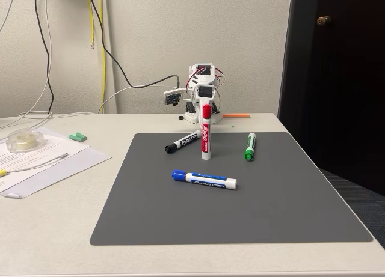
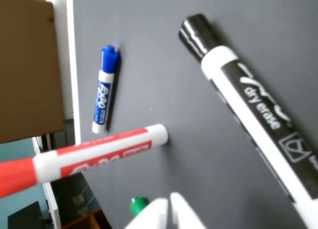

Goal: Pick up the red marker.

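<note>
Four markers sit on the grey mat [image 1: 301, 193], yet the red marker [image 1: 206, 133] stands upright at centre frame in the fixed view, free of the empty jaws, bottom end touching the mat.

Red marker [image 1: 206, 134] upright on grey mat [image 1: 271, 205], black marker [image 1: 181, 143], green marker [image 1: 249, 146], blue marker [image 1: 204, 179] lying around it

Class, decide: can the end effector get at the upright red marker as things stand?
Probably yes. The red marker stands alone on the mat just before the arm, with the black marker and green marker lying clear. The end effector looks shut and empty, so it must open first.
</note>
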### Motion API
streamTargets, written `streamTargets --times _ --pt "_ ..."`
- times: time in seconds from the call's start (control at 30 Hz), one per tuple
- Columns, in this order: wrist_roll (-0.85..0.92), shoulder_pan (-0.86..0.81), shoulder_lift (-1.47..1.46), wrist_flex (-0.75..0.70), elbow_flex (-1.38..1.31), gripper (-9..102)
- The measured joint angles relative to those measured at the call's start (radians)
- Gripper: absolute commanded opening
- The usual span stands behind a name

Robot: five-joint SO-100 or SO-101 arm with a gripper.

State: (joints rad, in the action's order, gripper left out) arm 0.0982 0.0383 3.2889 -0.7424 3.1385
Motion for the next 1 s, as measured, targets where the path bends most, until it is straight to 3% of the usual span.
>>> streamTargets --times 0.33,0.47,1.0 --pt "0.000 0.000 0.000 0.000 0.000 0" --pt "0.092 0.000 0.000 0.000 0.000 0" --pt "0.184 -0.091 0.009 0.163 -0.086 0"
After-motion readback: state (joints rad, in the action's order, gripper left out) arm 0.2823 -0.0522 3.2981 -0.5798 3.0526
